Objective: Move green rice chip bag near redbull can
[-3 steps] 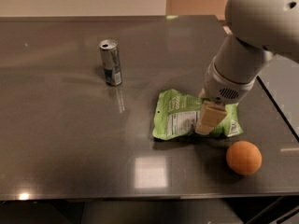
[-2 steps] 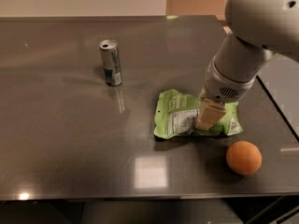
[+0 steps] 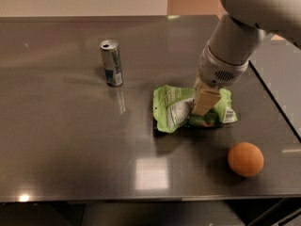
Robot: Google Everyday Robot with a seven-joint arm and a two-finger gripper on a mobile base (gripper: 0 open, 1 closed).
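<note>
The green rice chip bag [image 3: 171, 108] hangs crinkled just above the dark table, right of centre, its white label panel facing up. My gripper [image 3: 203, 106] comes down from the upper right onto the middle of the bag and is shut on it. One tan finger [image 3: 205, 100] shows against the foil, and the bag bunches up around it. The redbull can [image 3: 111, 63] stands upright at the back left, well apart from the bag.
An orange ball-like fruit [image 3: 245, 159] sits near the front right edge, just right of and below the bag. The table's right edge [image 3: 275, 102] runs close behind my arm. Bare dark tabletop [image 3: 70, 140] lies between the can and the bag.
My gripper has risen a little and shifted slightly left, and the bag's lower edge has come up with it. The can and the orange have not moved.
</note>
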